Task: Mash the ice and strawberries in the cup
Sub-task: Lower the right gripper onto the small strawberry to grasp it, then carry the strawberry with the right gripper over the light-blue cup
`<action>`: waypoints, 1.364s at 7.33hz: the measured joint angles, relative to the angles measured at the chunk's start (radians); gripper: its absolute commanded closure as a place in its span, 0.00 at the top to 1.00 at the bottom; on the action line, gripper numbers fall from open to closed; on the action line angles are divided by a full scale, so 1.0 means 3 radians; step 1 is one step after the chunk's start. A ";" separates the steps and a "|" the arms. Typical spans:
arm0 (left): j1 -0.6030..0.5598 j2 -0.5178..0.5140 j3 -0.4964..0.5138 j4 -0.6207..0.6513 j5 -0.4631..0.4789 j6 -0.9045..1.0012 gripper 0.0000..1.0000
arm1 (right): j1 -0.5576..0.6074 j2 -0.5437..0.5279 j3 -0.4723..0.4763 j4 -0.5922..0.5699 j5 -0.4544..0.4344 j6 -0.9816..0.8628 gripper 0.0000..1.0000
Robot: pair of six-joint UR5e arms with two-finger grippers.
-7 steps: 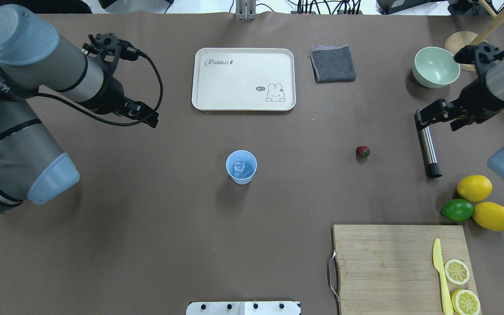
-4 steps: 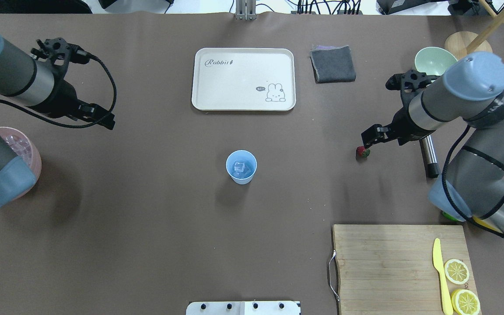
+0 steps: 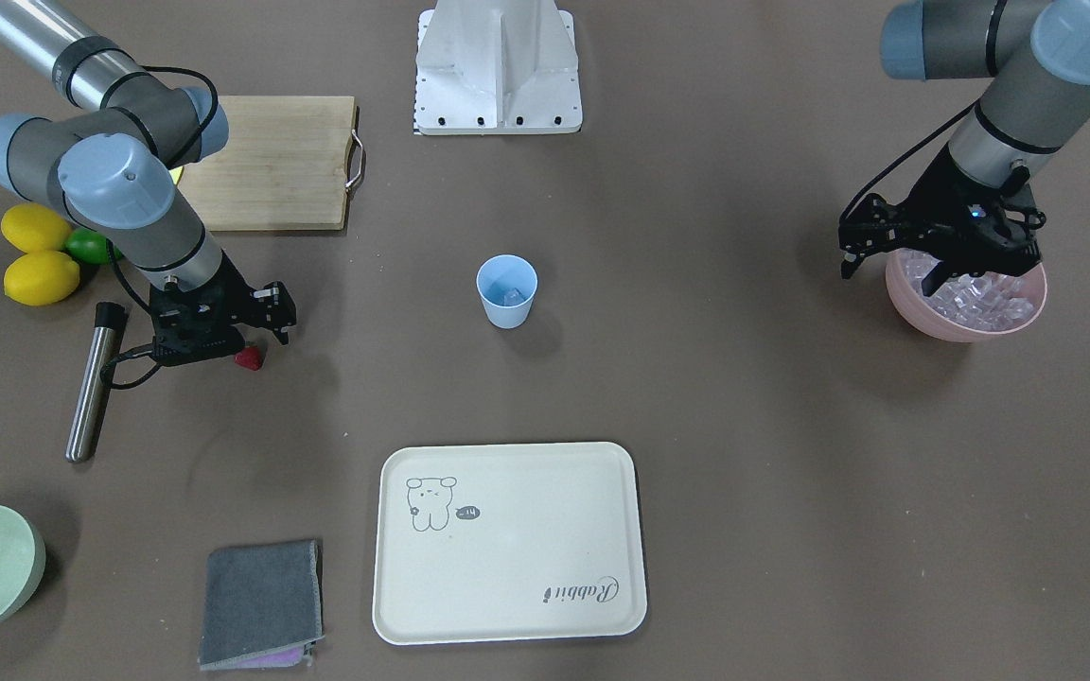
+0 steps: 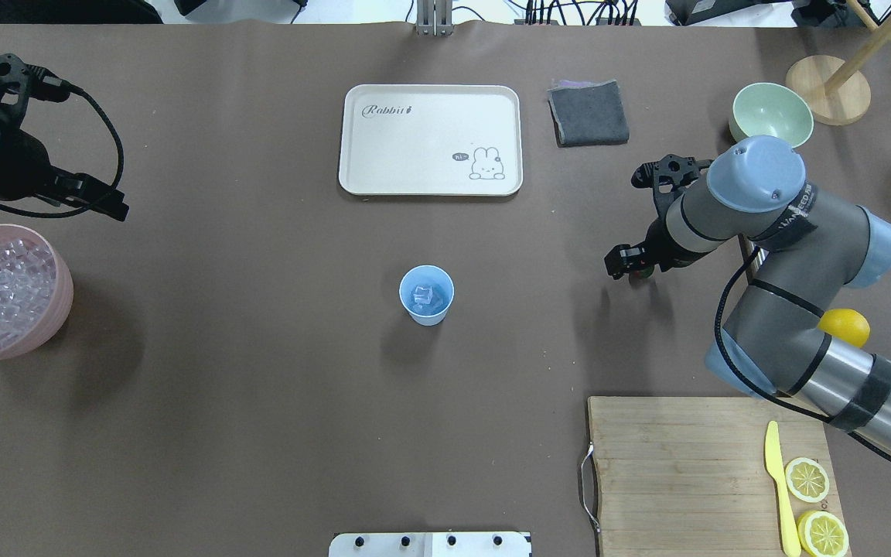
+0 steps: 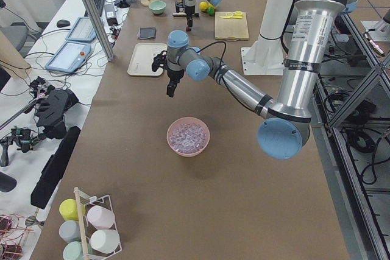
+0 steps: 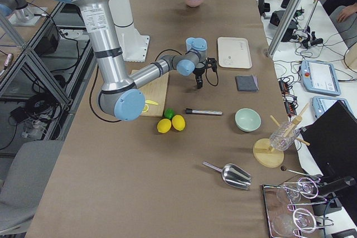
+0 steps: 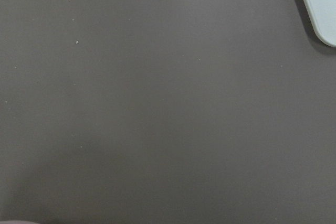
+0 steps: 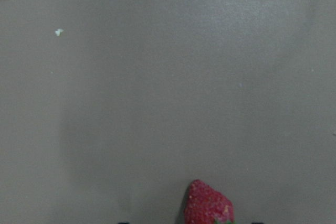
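**Brown table, berry under right gripper**

Near right, a board point(image 4: 685, 464) lies on the brown table point(image 4: 260, 387). Midway, the cup point(image 4: 436, 316) holds ice point(image 4: 424, 295). The right gripper point(image 4: 629, 267), fingers spread, hangs over the strawberry point(image 8: 208, 203) on the table. The left gripper point(image 4: 109, 203), parted, hangs beyond the pink bowl point(image 4: 59, 309). Far: tray point(image 4: 414, 139), cloth point(image 4: 588, 114), desks with screens point(image 5: 67, 56).

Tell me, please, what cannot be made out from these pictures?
- strawberry: overhead, the right gripper covers most of it; the right wrist view crops it at the bottom edge, so contact is unclear.
- ice in the cup: too small and glassy to count.
- lime: overhead, hidden by the right arm.
- left gripper: its spread is unclear overhead; the left wrist view shows no fingers.
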 measured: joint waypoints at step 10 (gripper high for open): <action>-0.0574 0.0258 0.0169 0.0015 -0.0017 0.0934 0.97 | -0.0089 0.0375 0.0347 -0.0067 -0.0036 0.0400 0.00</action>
